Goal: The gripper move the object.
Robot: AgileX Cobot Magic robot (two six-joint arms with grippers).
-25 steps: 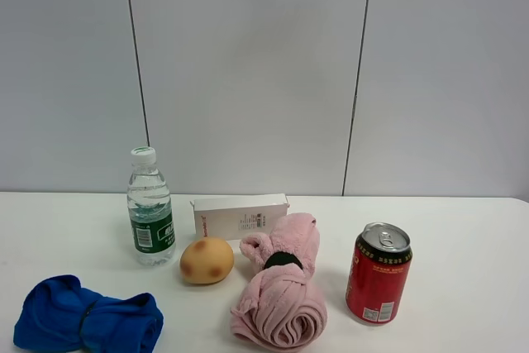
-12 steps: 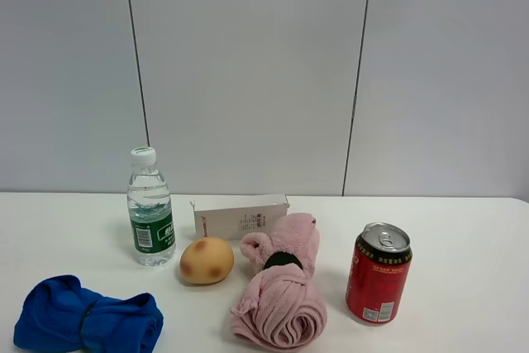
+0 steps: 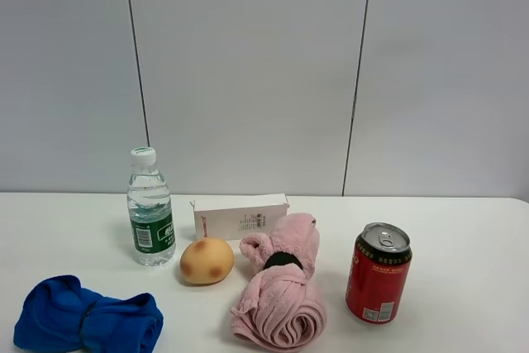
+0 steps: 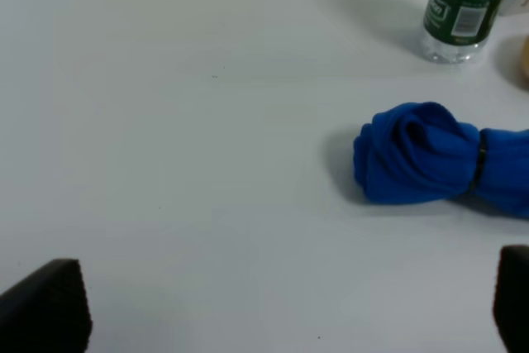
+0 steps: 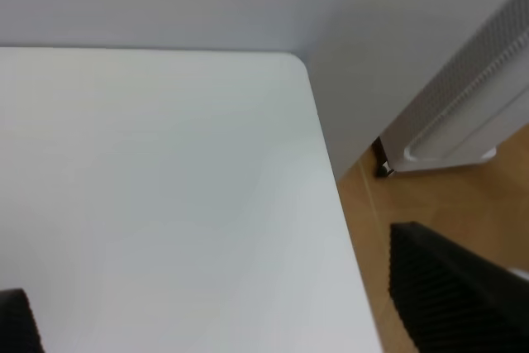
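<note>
On the white table (image 3: pixel 463 221) stand a water bottle (image 3: pixel 150 208), a white box (image 3: pixel 240 216), a yellow-brown potato-like ball (image 3: pixel 207 260), a rolled pink towel (image 3: pixel 282 293), a red can (image 3: pixel 378 274) and a bundled blue cloth (image 3: pixel 87 315). Neither gripper shows in the exterior view. In the left wrist view my left gripper (image 4: pixel 281 312) is open and empty over bare table, apart from the blue cloth (image 4: pixel 438 159) and the bottle (image 4: pixel 463 7). My right gripper (image 5: pixel 240 312) is open and empty over the table's corner (image 5: pixel 289 59).
A grey panelled wall (image 3: pixel 248 64) rises behind the table. In the right wrist view the table edge (image 5: pixel 331 196) drops to a wooden floor (image 5: pixel 364 204), where a white appliance (image 5: pixel 463 105) stands.
</note>
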